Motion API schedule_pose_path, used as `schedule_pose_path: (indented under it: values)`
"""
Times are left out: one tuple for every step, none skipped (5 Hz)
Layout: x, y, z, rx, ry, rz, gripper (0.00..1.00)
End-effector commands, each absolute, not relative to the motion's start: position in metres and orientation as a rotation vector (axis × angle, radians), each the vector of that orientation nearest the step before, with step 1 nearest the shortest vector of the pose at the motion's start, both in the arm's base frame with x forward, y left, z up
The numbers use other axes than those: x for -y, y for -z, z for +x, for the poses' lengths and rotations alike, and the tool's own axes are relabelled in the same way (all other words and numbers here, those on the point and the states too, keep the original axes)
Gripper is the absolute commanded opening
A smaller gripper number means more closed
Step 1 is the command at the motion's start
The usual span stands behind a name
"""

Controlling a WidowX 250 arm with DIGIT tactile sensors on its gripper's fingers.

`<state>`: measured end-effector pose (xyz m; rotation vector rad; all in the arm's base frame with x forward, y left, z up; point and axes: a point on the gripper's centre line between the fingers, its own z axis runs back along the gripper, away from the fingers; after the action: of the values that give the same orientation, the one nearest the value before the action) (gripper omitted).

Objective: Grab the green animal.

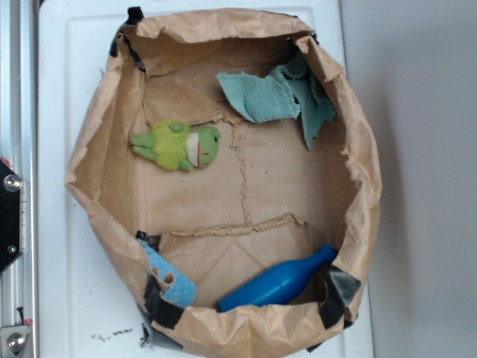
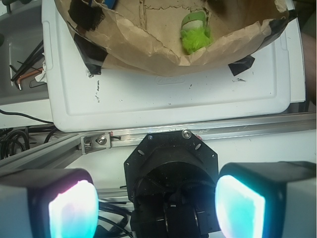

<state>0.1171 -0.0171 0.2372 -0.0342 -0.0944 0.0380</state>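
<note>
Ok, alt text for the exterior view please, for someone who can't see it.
A small green plush frog lies on its side at the left of a shallow brown paper bin on a white surface, untouched. A teal cloth sits at the back, a blue bottle at the front right. No robot fingers appear in this view.

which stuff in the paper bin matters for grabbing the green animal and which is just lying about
Belongs to the job:
- small lime-green plush frog, lying on the floor of the bin
- gripper, open, outside the bin

Just lying about:
- teal cloth rag
- blue plastic bottle
- crumpled brown paper bin holding them all
</note>
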Motion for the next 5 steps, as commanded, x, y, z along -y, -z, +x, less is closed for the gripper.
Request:
schedule_pose_path:
  values:
    - [0.017, -0.237, 0.117, 0.094, -0.038, -0.034, 1.00]
    - [0.006, -0.238, 0.124, 0.120, -0.024, -0.087, 1.00]
    - [-0.002, -0.237, 0.137, 0.136, 0.023, -0.110, 1.00]
    - [-0.011, -0.231, 0.156, 0.166, 0.015, -0.102, 1.00]
    - [-0.005, -0.222, 0.181, 0.197, 0.034, -0.052, 1.00]
